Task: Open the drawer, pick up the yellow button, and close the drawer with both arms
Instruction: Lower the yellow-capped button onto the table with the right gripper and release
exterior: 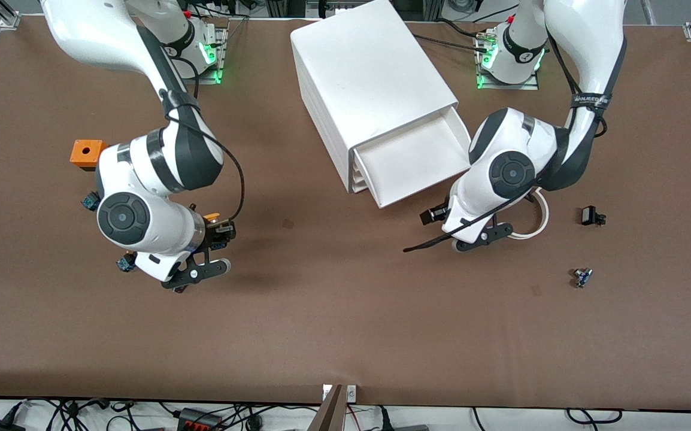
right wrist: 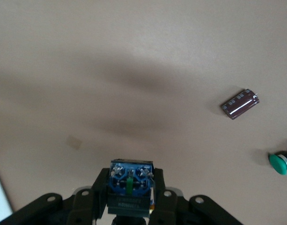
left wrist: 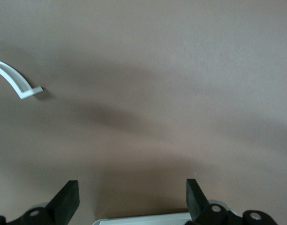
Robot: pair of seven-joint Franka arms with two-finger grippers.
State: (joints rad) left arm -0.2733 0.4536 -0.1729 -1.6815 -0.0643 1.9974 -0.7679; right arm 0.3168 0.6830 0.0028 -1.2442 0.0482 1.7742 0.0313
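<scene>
Pinched by its blue base in the right gripper (right wrist: 130, 197), over bare table toward the right arm's end: the button (right wrist: 130, 180). Pulled well out of the cabinet (exterior: 369, 78), front edge just beside the left gripper (left wrist: 132, 199), fingers spread wide with nothing between them: the drawer (exterior: 417, 161). Closing likely next; best done by setting those spread fingers flat against the drawer front and pushing straight along the cabinet's slanted line, slowly, to avoid skidding the cabinet. Counted: two arms, one cabinet, one drawer out, one button gripped, one green-capped button (right wrist: 279, 164), one brown cylinder (right wrist: 239, 104), one orange block (exterior: 85, 152), one white curved strip (exterior: 540, 221)
</scene>
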